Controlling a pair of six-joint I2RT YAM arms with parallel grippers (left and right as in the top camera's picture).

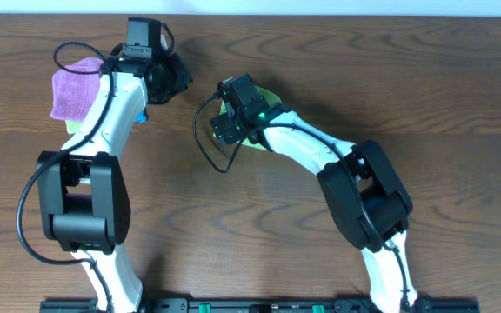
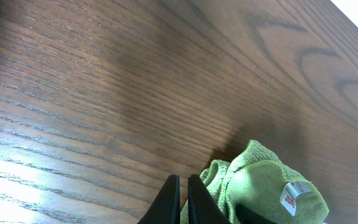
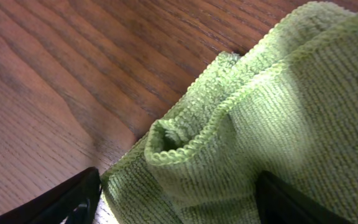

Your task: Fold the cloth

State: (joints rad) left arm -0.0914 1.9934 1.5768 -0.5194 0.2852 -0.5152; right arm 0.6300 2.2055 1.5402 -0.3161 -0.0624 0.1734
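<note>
While the right gripper (image 3: 178, 183) is spread wide astride a raised hem of the cloth (image 3: 278, 93), crumpled on the table (image 3: 55, 74), the grasp is not yet made; closure on that hem is called for. The left gripper (image 2: 183, 190) is pinched together, empty.

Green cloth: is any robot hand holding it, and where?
Nothing is held. The right gripper is open astride a bunched edge of the cloth; the left gripper is shut, empty.

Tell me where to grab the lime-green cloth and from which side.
Pinch the raised hemmed fold of the lime-green cloth from above with the right gripper: that ridge stands proud of the table, and the open fingers sit either side of it.
</note>
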